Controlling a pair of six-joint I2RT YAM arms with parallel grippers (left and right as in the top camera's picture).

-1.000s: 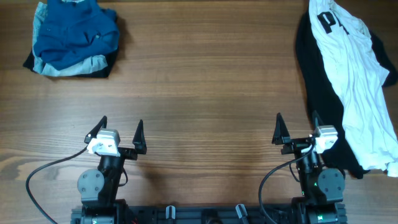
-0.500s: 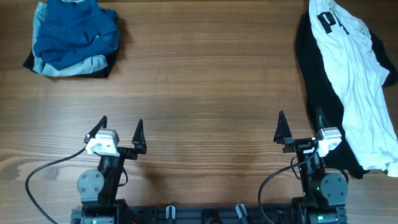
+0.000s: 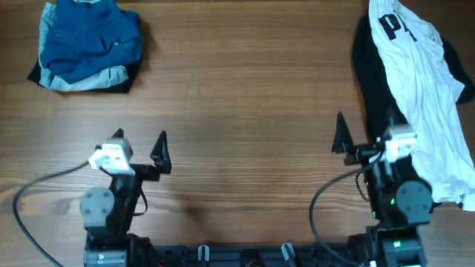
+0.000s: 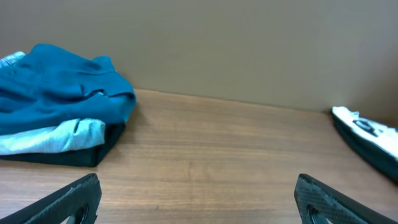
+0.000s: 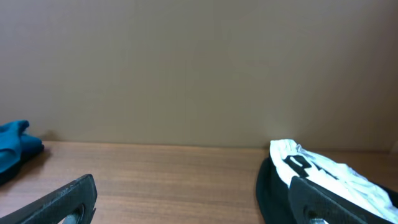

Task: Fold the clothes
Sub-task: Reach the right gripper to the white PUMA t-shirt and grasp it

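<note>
A large white T-shirt [image 3: 427,96] with black block print lies crumpled on a black garment [image 3: 371,96] along the table's right edge; both show in the right wrist view [image 5: 323,171]. A pile of blue garments [image 3: 89,41] over a black one sits at the far left corner, and shows in the left wrist view [image 4: 56,106]. My left gripper [image 3: 141,142] is open and empty near the front left. My right gripper [image 3: 364,133] is open and empty, its right finger above the black garment.
The wooden table [image 3: 237,111] stretches between the two piles. A plain wall [image 5: 186,62] stands behind the far edge. Black cables [image 3: 326,204] run from both arm bases at the front edge.
Both arms have risen and shifted: the left gripper swung slightly left, the right gripper moved right and forward toward the black garment. The clothes have not moved.
</note>
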